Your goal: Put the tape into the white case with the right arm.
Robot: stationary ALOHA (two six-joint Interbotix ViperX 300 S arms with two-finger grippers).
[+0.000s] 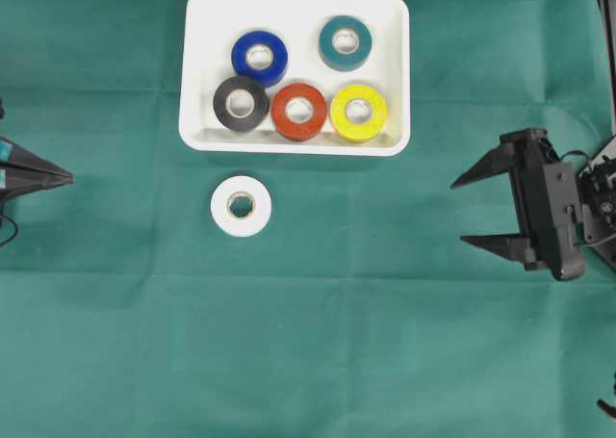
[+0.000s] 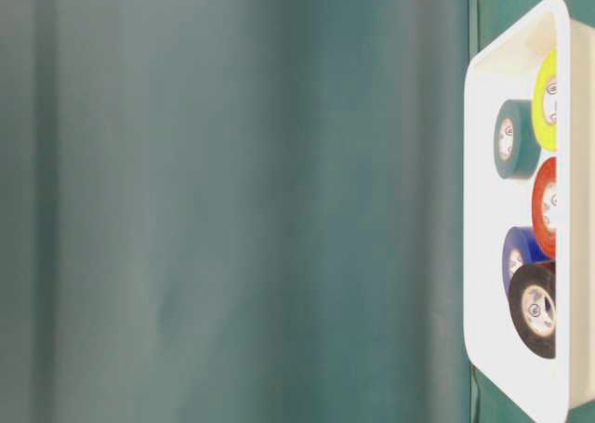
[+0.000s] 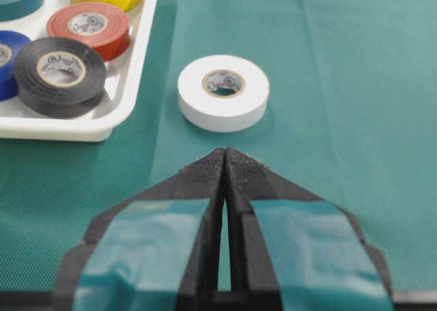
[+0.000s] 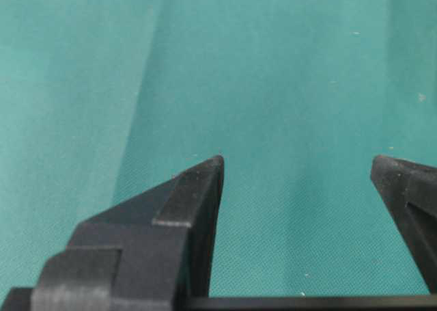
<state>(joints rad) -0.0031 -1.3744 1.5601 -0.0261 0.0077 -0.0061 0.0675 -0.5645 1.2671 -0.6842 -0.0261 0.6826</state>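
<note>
Only the right end effector (image 1: 462, 210) gapes empty; left end effector (image 3: 224, 162) closed, half cropped.

In the overhead view, the white case (image 1: 295, 135) is sitting on the counter (image 1: 385, 313) at upper centre, holding five rolls (image 1: 299, 111). The tape (image 1: 241, 206) is lying just below its lower-left edge, apart from it. The left gripper (image 1: 65, 176) is resting at far left, the right gripper (image 1: 460, 210) at far right, both well apart from the tape.
</note>
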